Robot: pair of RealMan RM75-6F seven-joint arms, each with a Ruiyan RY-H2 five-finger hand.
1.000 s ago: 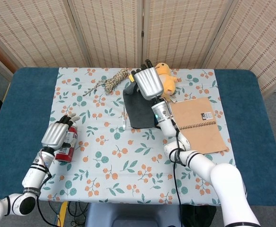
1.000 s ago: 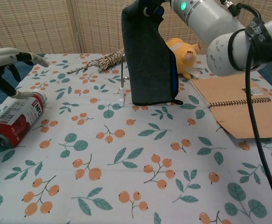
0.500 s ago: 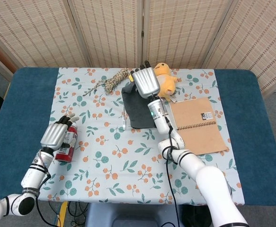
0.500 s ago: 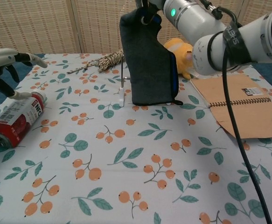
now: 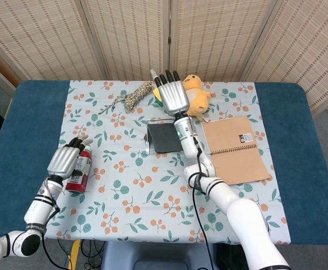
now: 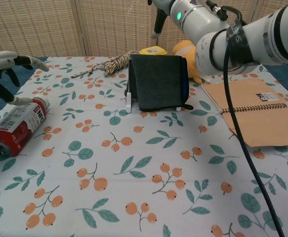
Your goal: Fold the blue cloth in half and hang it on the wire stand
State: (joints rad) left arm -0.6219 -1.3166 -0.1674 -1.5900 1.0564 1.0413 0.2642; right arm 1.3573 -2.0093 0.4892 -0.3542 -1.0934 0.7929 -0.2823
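Blue cloth (image 6: 157, 81), folded and looking dark grey with a blue edge down its right side, hangs draped over the wire stand (image 6: 128, 97) near the middle of the worktop (image 6: 134, 168). In the chest view the cloth hangs flat down the stand's front, its lower edge at or just above the patterned tablecloth; the stand's thin upright and small white foot show at the cloth's left edge.

The right hand (image 5: 171, 94) is raised above and behind the cloth, apart from it, with its fingers (image 5: 165, 79) extended and spread, holding nothing. In the chest view only its wrist, forearm and a dark finger show, at the top of the frame.

The left hand (image 5: 67, 158) hovers at the left side of the worktop over a red can (image 6: 16, 126) that lies on its side. Its fingers are loosely curved above the can, and the chest view shows them open, not closed around it, so it grips nothing.

Behind the cloth sit a yellow plush toy (image 5: 195, 93) and a bundle of twine (image 5: 134, 95). A brown spiral notebook (image 5: 234, 148) lies just to the right of the cloth.
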